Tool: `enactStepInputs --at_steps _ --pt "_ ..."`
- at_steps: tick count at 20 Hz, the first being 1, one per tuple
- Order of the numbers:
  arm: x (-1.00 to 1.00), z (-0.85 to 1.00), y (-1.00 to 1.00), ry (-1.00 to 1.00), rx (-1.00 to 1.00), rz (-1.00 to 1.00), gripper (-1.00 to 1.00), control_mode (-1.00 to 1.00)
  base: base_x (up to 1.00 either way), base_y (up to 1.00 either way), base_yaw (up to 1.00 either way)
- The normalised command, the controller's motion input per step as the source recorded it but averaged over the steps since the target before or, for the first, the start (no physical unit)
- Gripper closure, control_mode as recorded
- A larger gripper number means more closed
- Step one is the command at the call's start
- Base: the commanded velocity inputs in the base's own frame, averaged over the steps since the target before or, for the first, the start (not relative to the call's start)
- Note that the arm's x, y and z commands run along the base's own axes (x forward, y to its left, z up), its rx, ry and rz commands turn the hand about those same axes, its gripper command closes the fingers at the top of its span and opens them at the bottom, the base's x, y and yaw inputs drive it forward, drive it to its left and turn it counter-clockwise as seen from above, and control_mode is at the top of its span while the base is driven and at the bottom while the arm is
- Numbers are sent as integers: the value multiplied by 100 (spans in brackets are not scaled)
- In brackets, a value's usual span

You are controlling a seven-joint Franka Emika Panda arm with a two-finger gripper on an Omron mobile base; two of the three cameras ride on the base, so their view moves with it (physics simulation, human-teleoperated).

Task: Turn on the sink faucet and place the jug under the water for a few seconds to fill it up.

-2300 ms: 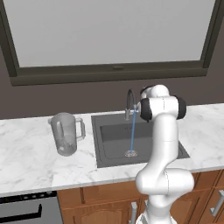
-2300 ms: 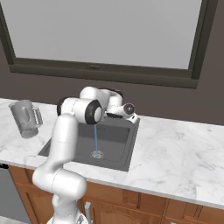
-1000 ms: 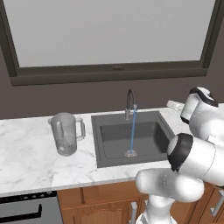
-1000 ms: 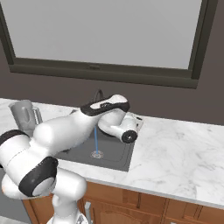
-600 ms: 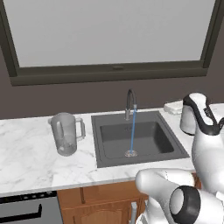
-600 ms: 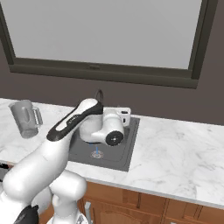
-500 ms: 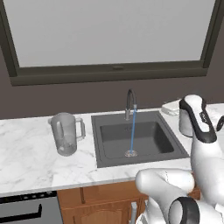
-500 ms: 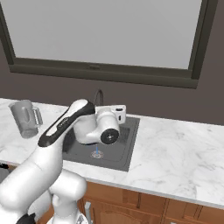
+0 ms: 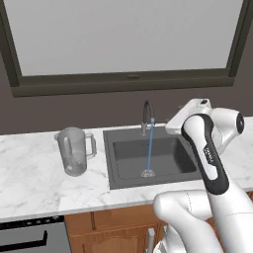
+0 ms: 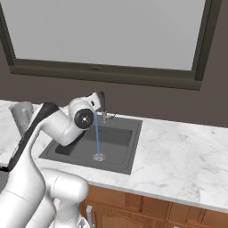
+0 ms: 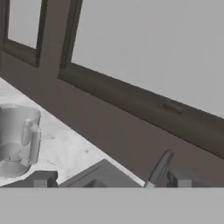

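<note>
Water (image 9: pixel 149 147) running from the faucet (image 9: pixel 146 114) — arm has swung back right off it. Gripper (image 11: pixel 111 183) wide, empty. Jug (image 9: pixel 74 150) on counter left of sink (image 9: pixel 112 163).

jug (image 9: pixel 74 150) flanks: bare counter (image 9: pixel 29 173) | sink side: faucet (image 9: pixel 146 116)

White marble counter (image 9: pixel 29 178), dark-framed window (image 9: pixel 123 39), wooden cabinets (image 10: pixel 178 213) below.

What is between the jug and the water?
In the left base view, bare marble counter and the sink's left part lie between the jug and the water. Nothing else stands there.
</note>
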Motion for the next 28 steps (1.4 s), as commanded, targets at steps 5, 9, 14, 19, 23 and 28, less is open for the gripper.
enactStepInputs --at_steps 5,9,14,19,23,28 --pt "-13 -10 82 14 -25 32 -100 -100 0 0 0" --pt "-7 -42 73 13 -20 33 -100 -100 0 0 0" --pt "-9 -41 63 3 -10 19 -100 -100 0 0 0" --pt "14 -22 57 11 0 7 -100 -100 0 0 0" --pt "14 -18 40 9 0 0 -100 -100 0 0 0" --pt "4 -10 14 4 1 0 -100 -100 0 0 0"
